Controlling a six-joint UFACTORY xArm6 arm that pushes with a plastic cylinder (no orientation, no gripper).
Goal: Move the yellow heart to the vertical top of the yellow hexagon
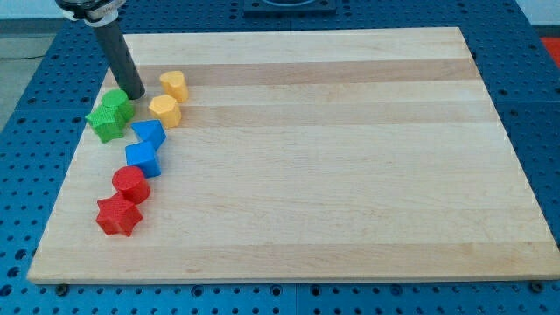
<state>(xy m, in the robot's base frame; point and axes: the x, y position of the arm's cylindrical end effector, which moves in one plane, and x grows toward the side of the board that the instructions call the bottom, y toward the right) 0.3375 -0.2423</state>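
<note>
Surface (pixel 350 131): pale wooden board with lengthwise grain bands, lying on a blue perforated base (pixel 35 52).
My tip (pixel 136 94): lower end of a straight dark matte rod; no jaws on this arm, so nothing to spread or pinch. It sits at the upper right edge of the green blocks, left of both yellow blocks.
Yellow heart (pixel 173 84): lobed block, just above the yellow hexagon, slightly to its right, nearly touching.
Yellow hexagon (pixel 164 110): flat-sided block, right of the green pair.
Green blocks (pixel 109 115): two close together, shapes unclear, star-like edges.
Blue blocks (pixel 146 145): two angular pieces, stacked diagonally below the hexagon.
Red cylinder (pixel 131 184): round top.
Red star (pixel 118 215): pointed outline, lowest block.
</note>
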